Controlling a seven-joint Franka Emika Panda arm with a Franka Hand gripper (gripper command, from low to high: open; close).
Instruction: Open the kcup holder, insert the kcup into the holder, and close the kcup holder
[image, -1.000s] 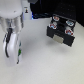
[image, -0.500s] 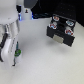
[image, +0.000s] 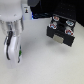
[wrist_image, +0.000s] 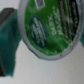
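The kcup (wrist_image: 50, 25), a white cup with a round green printed top, fills the wrist view and sits against a teal finger (wrist_image: 7, 42). In the exterior view my gripper (image: 15, 51) hangs at the left, shut on the kcup (image: 18, 53), of which only a green patch shows, low over the white table. The kcup holder (image: 62, 29), a black box, stands at the right, well apart from the gripper. Its top shows red-and-blue-topped pods (image: 55, 21) in round slots, and a pale handle strip (image: 60, 37) faces front.
The arm's white wrist (image: 12, 22) takes up the exterior view's upper left. A dark object with a blue spot (image: 31, 14) lies at the back behind it. White table (image: 42, 62) lies between the gripper and the holder.
The gripper with the kcup has shifted slightly toward the exterior view's right and a little lower. The holder has not moved.
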